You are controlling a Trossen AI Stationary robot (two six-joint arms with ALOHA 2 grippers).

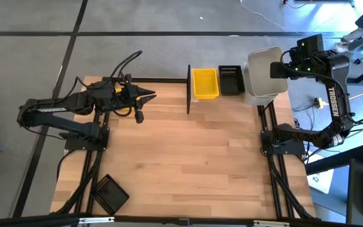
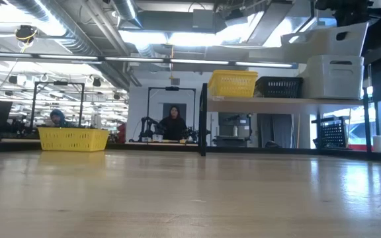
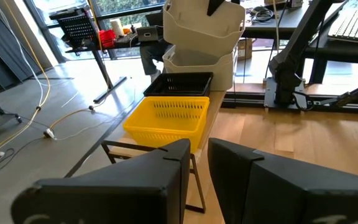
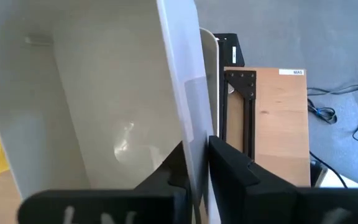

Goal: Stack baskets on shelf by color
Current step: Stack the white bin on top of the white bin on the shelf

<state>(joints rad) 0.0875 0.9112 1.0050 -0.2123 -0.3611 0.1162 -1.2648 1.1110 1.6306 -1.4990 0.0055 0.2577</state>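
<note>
- Over the right end of the shelf [image 1: 232, 96], the right pincer [image 4: 194, 163] has its two fingers either side of one wall of a whitish basket [image 1: 261, 70], the thin wall running up between them; whether they press it or have begun to slacken I cannot tell
- That basket sits tilted and only partly nested on the whitish stack [image 2: 335, 77] beneath it, one end riding higher in the low view, so I judge this the moment of seating it onto its own colour
- Gripping by the wall from the outer side keeps the arm clear of the neighbouring piles and leaves the basket's mouth free to slide down over the one below
- Along the shelf the colours run in order: yellow basket [image 1: 205, 83] at the post end, black basket [image 1: 230, 79] next, touching or nearly so, whitish pile last
- Not everything is shelved: one black slatted basket [image 1: 109, 193] lies on the worktop [image 1: 188, 157] near its front left corner, well apart from both arms, and a yellow one [image 2: 73, 138] shows low at the left of the low view
- Left pincer [image 1: 147, 97] waits above the worktop's left rear, pointing at the shelf, fingers [image 3: 135, 180] narrowly apart and empty
</note>
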